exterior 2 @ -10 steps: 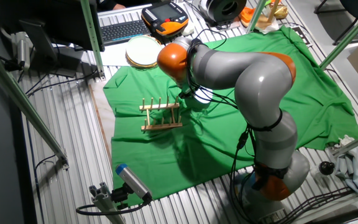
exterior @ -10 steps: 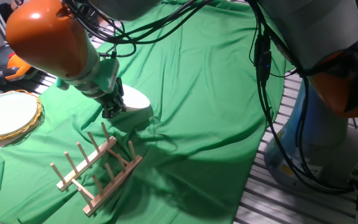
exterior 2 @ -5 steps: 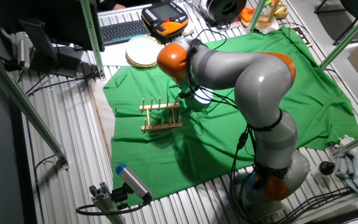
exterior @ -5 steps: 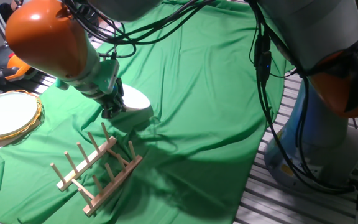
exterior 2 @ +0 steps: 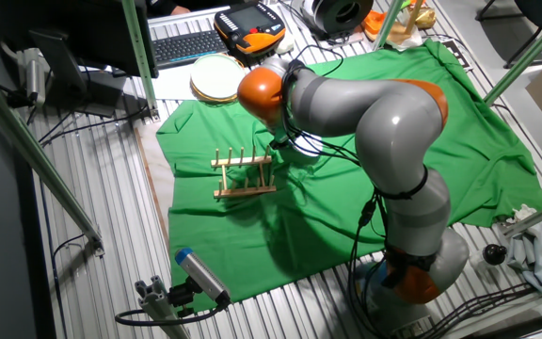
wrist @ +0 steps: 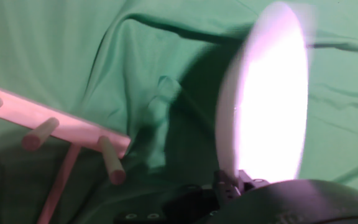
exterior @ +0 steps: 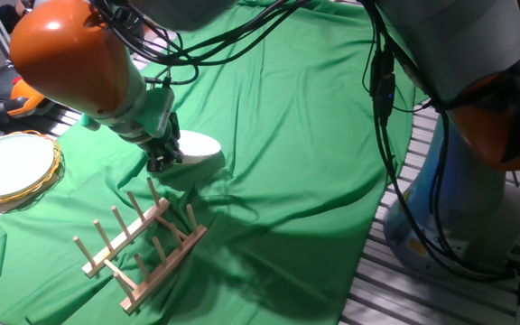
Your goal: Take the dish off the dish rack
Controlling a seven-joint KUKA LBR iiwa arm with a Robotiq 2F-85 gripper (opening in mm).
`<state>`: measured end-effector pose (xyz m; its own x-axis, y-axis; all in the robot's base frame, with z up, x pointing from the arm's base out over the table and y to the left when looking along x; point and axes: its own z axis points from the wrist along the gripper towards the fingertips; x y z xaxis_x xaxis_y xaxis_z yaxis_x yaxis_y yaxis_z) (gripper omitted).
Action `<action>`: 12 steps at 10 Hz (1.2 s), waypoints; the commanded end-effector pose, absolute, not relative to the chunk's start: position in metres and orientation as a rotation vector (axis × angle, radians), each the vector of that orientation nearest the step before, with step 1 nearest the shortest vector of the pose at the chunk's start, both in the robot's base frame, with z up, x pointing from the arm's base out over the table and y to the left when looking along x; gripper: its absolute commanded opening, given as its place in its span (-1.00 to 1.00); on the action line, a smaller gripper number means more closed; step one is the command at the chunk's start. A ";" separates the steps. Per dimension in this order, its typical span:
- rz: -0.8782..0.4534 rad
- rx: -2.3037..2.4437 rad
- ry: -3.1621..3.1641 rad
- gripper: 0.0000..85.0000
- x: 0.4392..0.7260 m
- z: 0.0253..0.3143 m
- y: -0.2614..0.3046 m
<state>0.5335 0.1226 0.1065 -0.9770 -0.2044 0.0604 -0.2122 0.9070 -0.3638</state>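
Note:
The white dish (exterior: 198, 146) is off the light-wood dish rack (exterior: 142, 244) and low over the green cloth, just beyond the rack's far end. My gripper (exterior: 162, 162) is shut on the dish's near edge. In the hand view the dish (wrist: 269, 99) stands on edge, pinched between the fingertips (wrist: 234, 182), with the rack's rail and pegs (wrist: 55, 122) to its left. The rack (exterior 2: 244, 174) stands empty in the other fixed view, with the gripper (exterior 2: 279, 148) just right of it.
A white plate with a golden woven rim (exterior: 9, 167) lies at the cloth's left edge. An orange teach pendant (exterior 2: 250, 25) and a keyboard (exterior 2: 185, 45) sit behind it. The cloth (exterior: 296, 135) is wrinkled around the rack. The arm's base (exterior 2: 412, 268) stands to the right.
The dish has tipped and sunk slightly toward the cloth, still in the gripper. The rack has not moved.

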 end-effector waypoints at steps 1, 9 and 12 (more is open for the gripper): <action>0.586 0.332 -3.049 -0.60 0.533 0.106 0.123; 0.465 0.350 -3.045 -1.00 0.530 0.106 0.132; 0.466 0.311 -3.061 -0.60 0.524 0.098 0.146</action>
